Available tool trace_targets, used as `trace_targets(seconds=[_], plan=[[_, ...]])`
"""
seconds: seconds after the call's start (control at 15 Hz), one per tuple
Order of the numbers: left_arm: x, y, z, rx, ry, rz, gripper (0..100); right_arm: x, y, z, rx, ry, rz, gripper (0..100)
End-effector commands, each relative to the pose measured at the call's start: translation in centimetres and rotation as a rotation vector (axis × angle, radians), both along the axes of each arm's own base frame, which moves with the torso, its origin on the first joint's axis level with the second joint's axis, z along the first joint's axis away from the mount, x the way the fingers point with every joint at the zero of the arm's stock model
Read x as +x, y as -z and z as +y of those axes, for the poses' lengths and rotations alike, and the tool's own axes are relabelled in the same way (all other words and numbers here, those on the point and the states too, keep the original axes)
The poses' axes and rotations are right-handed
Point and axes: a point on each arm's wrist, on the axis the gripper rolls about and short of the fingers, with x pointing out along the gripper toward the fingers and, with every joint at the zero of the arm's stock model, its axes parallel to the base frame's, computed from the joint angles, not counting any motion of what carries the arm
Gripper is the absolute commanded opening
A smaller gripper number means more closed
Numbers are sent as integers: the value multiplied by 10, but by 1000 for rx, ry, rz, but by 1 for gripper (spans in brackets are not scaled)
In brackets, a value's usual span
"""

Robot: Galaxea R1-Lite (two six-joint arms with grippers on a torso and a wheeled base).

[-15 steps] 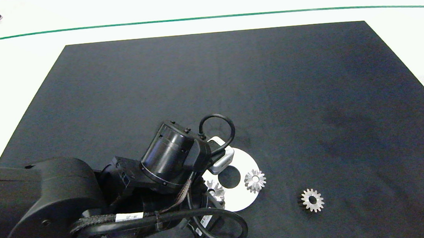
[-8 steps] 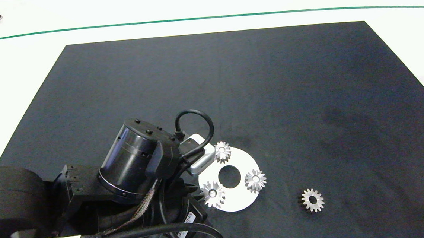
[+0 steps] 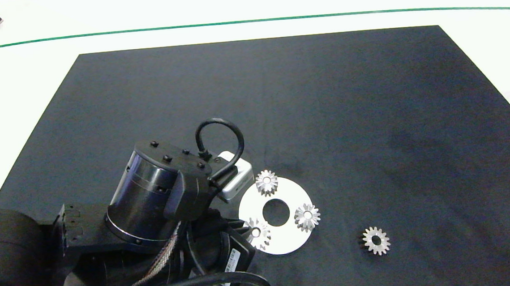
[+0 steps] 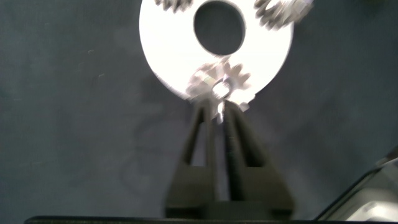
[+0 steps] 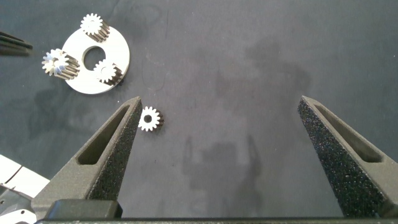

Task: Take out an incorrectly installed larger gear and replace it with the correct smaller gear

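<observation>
- Larger gear (image 3: 256, 232): seated on the white disc (image 3: 289, 241), at the disc's edge nearest the left arm (image 3: 151, 204) and partly hidden under it in the head view. Long pointed teeth, small centre hole. Judged not yet removed.
- Two other gears (image 3: 266, 182) (image 3: 307, 217): of like look and mounted on the same disc around its round centre hole. Judged correctly fitted and best left undisturbed.
- Smaller gear (image 3: 376, 240): flat on the black mat (image 3: 324, 111), well apart from the disc on the right arm's side. Wide bore facing up, free on all sides, so easy to reach from above.
- Left end effector (image 4: 214, 111): low over the mat, tips in the air above the larger gear (image 4: 219, 84). Fingers (image 4: 198, 134) drawn almost together, only a thin slit between. No tooth is pinched or touched. Placement suited to working the wrong gear off the disc.
- Right end effector (image 5: 220, 102): high above the mat, spread wide and carrying nothing. Smaller gear (image 5: 149, 118) just beside one finger in its wrist view. Seemingly kept clear until the disc position is freed.
</observation>
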Motion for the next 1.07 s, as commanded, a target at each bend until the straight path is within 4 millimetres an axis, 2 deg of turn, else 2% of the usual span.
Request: trace_targets(seconds=[0.07,0.73,1.07], plan=[[-5,12,-9,11,-9,-6,100,1,1,0,-3,-1,8,100],[2,24,-9,-17,-82,4,100,0,1,0,-2,-2,6,100],[5,49,-14,-23,-104,-31,100,0,1,0,-2,-1,6,100]])
